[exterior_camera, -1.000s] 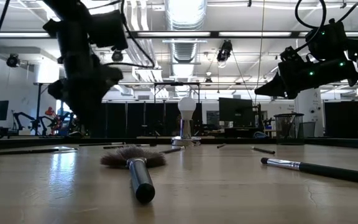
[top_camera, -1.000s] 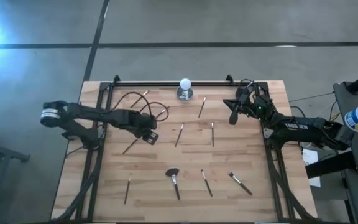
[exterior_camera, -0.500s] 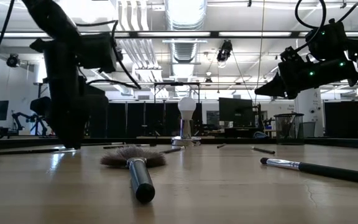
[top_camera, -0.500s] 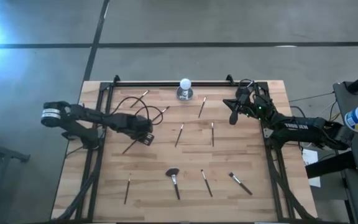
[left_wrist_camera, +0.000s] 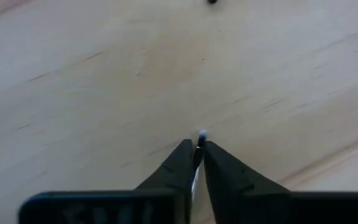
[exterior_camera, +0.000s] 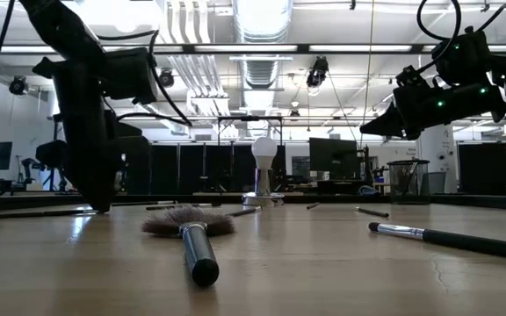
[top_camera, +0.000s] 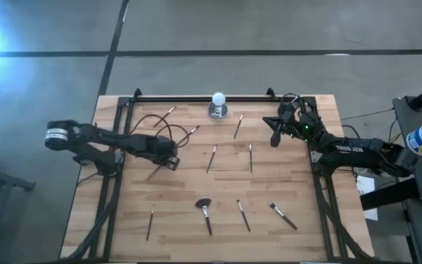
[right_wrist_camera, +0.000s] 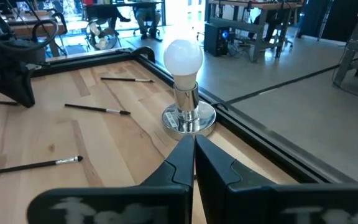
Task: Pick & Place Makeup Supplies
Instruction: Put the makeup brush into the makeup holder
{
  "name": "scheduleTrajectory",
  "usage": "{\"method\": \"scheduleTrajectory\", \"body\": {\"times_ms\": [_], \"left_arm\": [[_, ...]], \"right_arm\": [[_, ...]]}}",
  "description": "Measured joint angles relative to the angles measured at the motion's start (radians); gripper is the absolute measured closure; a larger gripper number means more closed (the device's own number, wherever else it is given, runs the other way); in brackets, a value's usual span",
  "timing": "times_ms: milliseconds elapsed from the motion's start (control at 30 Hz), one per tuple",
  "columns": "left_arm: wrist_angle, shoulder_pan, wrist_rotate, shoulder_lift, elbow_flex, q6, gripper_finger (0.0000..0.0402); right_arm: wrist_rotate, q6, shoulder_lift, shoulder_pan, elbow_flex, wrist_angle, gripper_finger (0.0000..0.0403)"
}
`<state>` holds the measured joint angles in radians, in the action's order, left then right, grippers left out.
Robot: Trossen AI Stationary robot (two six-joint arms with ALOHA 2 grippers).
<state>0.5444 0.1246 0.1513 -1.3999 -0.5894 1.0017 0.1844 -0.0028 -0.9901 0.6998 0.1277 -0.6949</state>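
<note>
Dark and slim, a makeup brush (top_camera: 153, 173) lay on the wooden counter (top_camera: 284, 176) at about nine o'clock, its upper end under the left hand (top_camera: 168, 162). Over the last second that hand had drawn back toward the counter's left edge and dropped until its fingers (left_wrist_camera: 180, 163) stood narrowed on a thin, pale-tipped stick. I judged the pickup was underway, lift still to come. The right hand (top_camera: 275, 137) hung pinched shut at two o'clock, unmoved, near the white bulb (top_camera: 218, 98).

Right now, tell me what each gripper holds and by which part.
The left gripper pinches a slim makeup stick near its pale tip, against the table. The right gripper holds nothing.
</note>
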Motion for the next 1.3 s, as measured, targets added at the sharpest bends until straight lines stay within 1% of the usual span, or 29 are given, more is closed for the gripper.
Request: {"method": "scheduleTrajectory", "body": {"times_ms": [100, 333, 467, 567, 700, 767, 833, 933, 1100, 1200, 1300], "left_arm": [[-0.003, 0.0, 0.0, 0.001, 0.016, 0.012, 0.0394], [0.009, 0.0, 0.023, 0.07, 0.001, 0.013, 0.04], [-0.003, 0.001, 0.091, 0.134, -0.021, 0.013, 0.0401], [-0.018, -0.002, 0.129, 0.17, -0.014, 0.014, 0.0401], [-0.131, -0.004, 0.185, 0.207, -0.006, -0.005, 0.0402], [-0.221, -0.005, 0.211, 0.213, 0.005, -0.028, 0.0402], [-0.349, -0.006, 0.239, 0.217, 0.022, -0.064, 0.0401], [-0.603, -0.006, 0.269, 0.21, 0.073, -0.139, 0.0401], [-1.072, -0.006, 0.27, 0.164, 0.178, -0.256, 0.0401], [-1.249, -0.004, 0.27, 0.117, 0.218, -0.327, 0.0401], [-1.381, 0.001, 0.27, 0.073, 0.232, -0.409, 0.0401]], "right_arm": [[0.0, 0.0, 0.0, 0.0, -0.001, 0.0, 0.0392], [0.0, 0.003, 0.0, 0.0, -0.001, 0.0, 0.0392], [0.0, 0.003, 0.0, 0.0, -0.001, 0.0, 0.0392], [0.0, 0.003, 0.0, 0.0, -0.001, 0.0, 0.0392], [0.0, 0.002, 0.0, 0.0, -0.002, 0.0, 0.0392], [0.0, 0.002, 0.0, 0.0, -0.002, 0.0, 0.0392], [0.0, 0.001, 0.0, 0.0, -0.002, 0.0, 0.0392], [0.0, 0.0, 0.0, 0.0, -0.002, 0.001, 0.0392], [0.001, 0.003, 0.0, -0.002, -0.002, 0.001, 0.0392], [0.011, 0.024, 0.0, -0.003, -0.002, 0.0, 0.0392], [0.045, 0.033, 0.0, -0.003, -0.002, -0.002, 0.0392]]}}
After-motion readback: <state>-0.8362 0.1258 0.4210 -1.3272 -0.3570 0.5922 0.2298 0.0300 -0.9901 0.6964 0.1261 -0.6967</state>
